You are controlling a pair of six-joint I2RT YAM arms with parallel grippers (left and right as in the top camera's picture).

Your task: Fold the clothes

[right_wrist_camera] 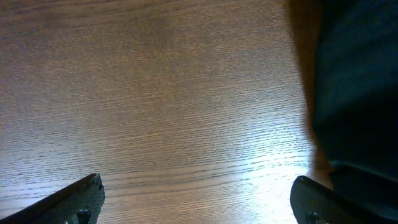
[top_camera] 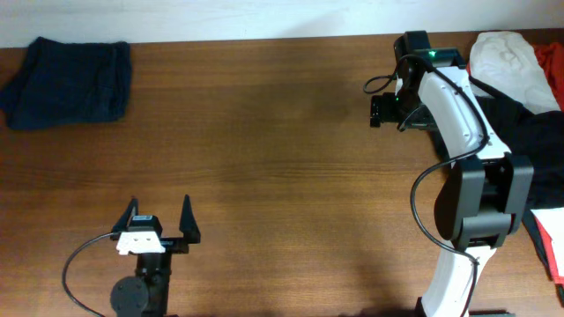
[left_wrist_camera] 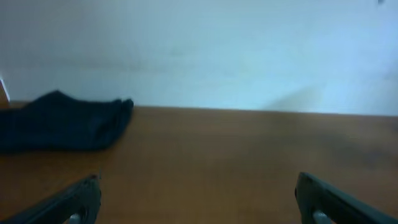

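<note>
Overhead view: the folded dark blue garment (top_camera: 69, 84) lies in the upper left of the frame. The pile of clothes (top_camera: 539, 119) is heaped at the right edge, with a white garment (top_camera: 507, 57), a red garment (top_camera: 553, 66) and a black garment (top_camera: 545, 167). The left gripper (top_camera: 159, 231) stands at lower left, its fingers apart and empty. The right gripper (top_camera: 377, 109) is at upper right, near the pile, and its own arm covers part of the heap.

Left wrist view: the jaws are wide apart. Bare table (left_wrist_camera: 236, 155) lies ahead, the blue garment is well apart at left, and a pale wall (left_wrist_camera: 217, 50) stands behind.

Right wrist view: the fingers are apart over bare wood, holding nothing, and the black garment fills the right edge. Its border is blurred. I judge that a pinch there may catch several layers. Because the pieces overlap, it may also drag the white and red ones along.
</note>
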